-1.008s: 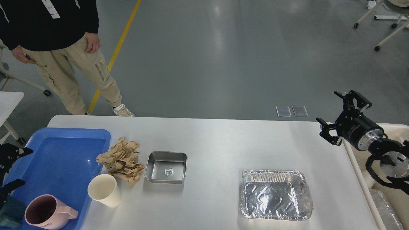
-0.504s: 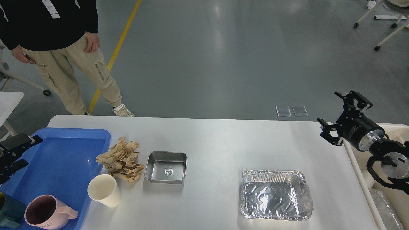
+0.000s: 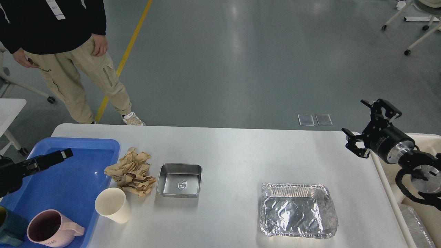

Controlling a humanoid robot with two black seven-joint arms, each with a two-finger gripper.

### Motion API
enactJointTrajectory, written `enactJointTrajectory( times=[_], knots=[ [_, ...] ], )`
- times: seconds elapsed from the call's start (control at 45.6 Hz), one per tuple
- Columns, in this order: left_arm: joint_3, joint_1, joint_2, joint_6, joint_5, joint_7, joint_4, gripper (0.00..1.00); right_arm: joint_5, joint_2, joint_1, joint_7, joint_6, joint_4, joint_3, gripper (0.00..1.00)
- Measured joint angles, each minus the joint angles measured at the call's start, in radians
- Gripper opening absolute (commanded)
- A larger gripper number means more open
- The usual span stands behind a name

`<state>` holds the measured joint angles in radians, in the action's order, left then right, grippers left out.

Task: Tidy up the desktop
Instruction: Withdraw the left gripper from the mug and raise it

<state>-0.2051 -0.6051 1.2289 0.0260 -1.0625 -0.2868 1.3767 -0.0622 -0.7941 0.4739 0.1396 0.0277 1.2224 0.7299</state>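
Note:
The white desktop (image 3: 237, 151) holds a crumpled brown paper wad (image 3: 131, 172), a cream paper cup (image 3: 112, 205) standing upright, a small square steel dish (image 3: 179, 179) and a crinkled foil tray (image 3: 296, 210). My left gripper (image 3: 57, 156) reaches in over the blue plastic tray (image 3: 75, 179), left of the paper wad; it is seen side-on as one dark bar and holds nothing that shows. My right gripper (image 3: 355, 116) is open and empty, raised above the desktop's far right edge.
A pink mug (image 3: 48, 232) and a dark teal cup (image 3: 8, 225) stand in the blue tray's near corner. A cream bin (image 3: 425, 139) stands to the right of the table. A person (image 3: 69, 51) stands beyond the back left corner.
My left gripper has moved to the right over the blue tray and has turned side-on. The right arm has hardly moved.

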Motion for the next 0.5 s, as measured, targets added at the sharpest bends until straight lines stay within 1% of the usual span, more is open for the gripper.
enactJointTrajectory(
  times=[0.175, 0.329, 0.504],
  knots=[
    [0.009, -0.069, -0.086, 0.077, -0.11, -0.004, -0.075, 0.96, 0.0, -0.001, 0.0, 0.0, 0.0, 0.001, 0.0, 1.0],
    [0.011, -0.124, -0.168, 0.146, -0.224, 0.005, -0.151, 0.96, 0.0, -0.001, -0.001, 0.0, 0.0, 0.003, 0.0, 1.0],
    [0.013, -0.163, -0.259, 0.183, -0.321, 0.015, -0.195, 0.96, 0.0, 0.002, -0.003, 0.0, 0.0, 0.002, 0.0, 1.0]
  ],
)
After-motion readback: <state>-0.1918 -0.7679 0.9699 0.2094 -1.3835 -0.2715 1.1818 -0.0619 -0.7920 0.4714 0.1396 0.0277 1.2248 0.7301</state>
